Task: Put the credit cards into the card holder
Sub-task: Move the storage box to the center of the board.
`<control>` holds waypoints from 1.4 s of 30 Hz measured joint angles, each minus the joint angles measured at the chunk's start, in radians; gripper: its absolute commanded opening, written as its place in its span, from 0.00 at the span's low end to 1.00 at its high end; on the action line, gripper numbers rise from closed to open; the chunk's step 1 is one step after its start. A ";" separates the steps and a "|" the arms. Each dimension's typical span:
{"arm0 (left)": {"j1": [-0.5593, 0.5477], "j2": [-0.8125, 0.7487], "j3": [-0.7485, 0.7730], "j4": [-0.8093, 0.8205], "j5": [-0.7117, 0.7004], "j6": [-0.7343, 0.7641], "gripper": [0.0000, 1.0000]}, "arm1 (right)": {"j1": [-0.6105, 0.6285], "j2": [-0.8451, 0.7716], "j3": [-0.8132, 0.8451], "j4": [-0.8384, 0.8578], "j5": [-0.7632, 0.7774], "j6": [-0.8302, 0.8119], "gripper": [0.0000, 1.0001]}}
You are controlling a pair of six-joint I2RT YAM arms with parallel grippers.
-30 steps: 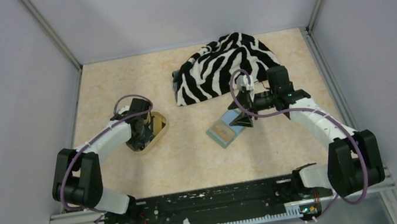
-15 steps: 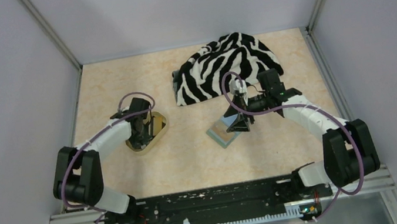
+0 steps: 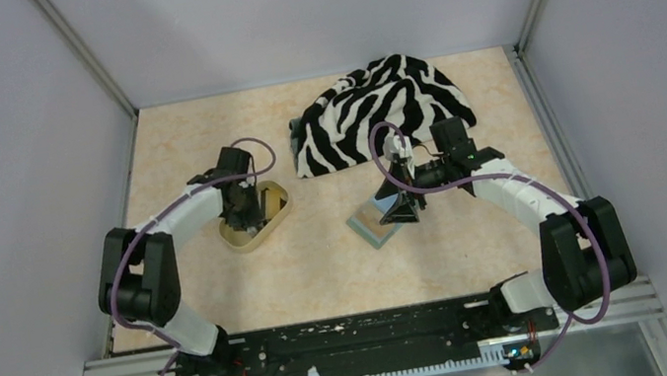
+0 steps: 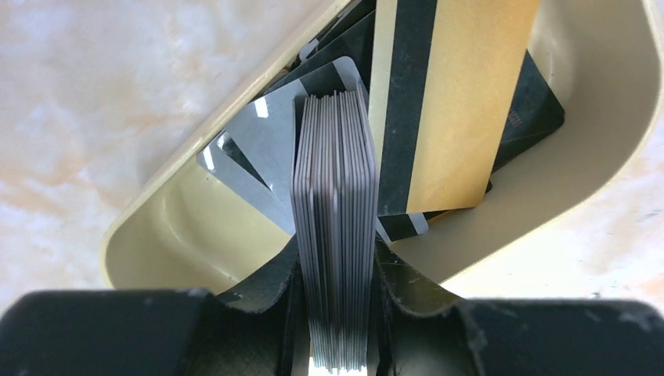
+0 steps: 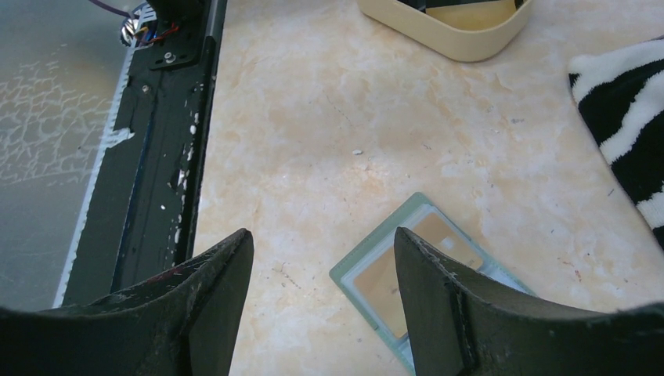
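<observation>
My left gripper (image 4: pixel 335 262) is shut on a thick stack of credit cards (image 4: pixel 333 157), held edge-on between its fingers just above the tan oval tray (image 4: pixel 595 117). More cards lie in that tray, among them a yellow-orange one with a dark stripe (image 4: pixel 462 102). In the top view the left gripper (image 3: pixel 246 216) is down in the tray (image 3: pixel 242 239). The sage-green card holder (image 3: pixel 367 228) lies open on the table, an orange card (image 5: pixel 376 286) showing inside it. My right gripper (image 5: pixel 322 235) hangs open above the holder, holding nothing.
A zebra-striped cloth (image 3: pixel 378 111) is bunched at the back, just behind the right arm. The black base rail (image 5: pixel 156 157) runs along the table's near edge. Grey walls close in the table on three sides.
The left gripper has closed on the stack of cards and nudged the tray slightly right. The right gripper still hangs over the card holder.
</observation>
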 measured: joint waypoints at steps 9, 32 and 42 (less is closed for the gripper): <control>0.001 0.065 0.043 0.130 0.270 0.116 0.26 | 0.000 0.002 0.000 0.000 -0.001 -0.001 0.66; -0.011 -0.058 -0.104 0.160 0.083 -0.147 0.21 | 0.313 0.310 0.288 0.240 0.489 0.413 0.57; -0.006 -0.085 -0.135 0.168 0.056 -0.220 0.21 | 0.371 0.632 0.603 0.232 0.756 0.546 0.51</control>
